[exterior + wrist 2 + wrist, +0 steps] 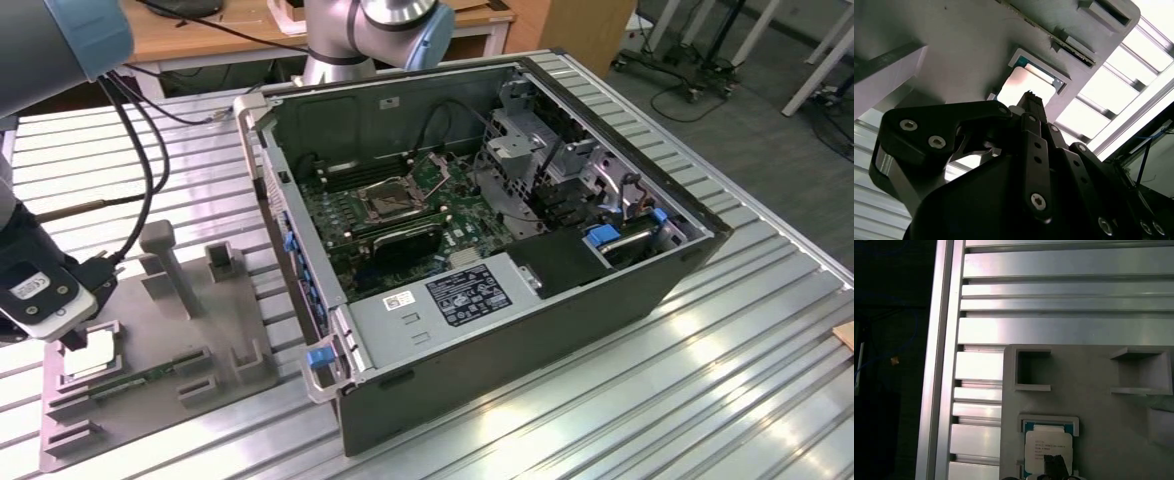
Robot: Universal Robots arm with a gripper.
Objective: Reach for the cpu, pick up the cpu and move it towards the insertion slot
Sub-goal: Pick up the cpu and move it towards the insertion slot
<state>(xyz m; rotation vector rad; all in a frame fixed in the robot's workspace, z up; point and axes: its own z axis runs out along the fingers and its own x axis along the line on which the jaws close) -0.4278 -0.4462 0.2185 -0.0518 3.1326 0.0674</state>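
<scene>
The cpu [91,360] is a small pale square chip lying flat in a framed pocket of the grey fixture plate [227,330], at the exterior view's left. Both wrist views show its silver top with a green rim [1046,445] [1019,85]. My gripper [64,335] hangs just above it, and its dark tip [1055,463] [1030,97] overlaps the chip's near edge. Whether the tip touches the chip cannot be told. The insertion slot [391,198], a square socket with a shiny frame and dark centre, sits on the green motherboard inside the open computer case.
The open black computer case [561,290] stands in the middle of the slatted aluminium table [694,400]. On the fixture plate are grey posts [167,265], open pockets [1031,369] and a long green circuit strip [140,378]. Black cables [140,150] trail down the arm.
</scene>
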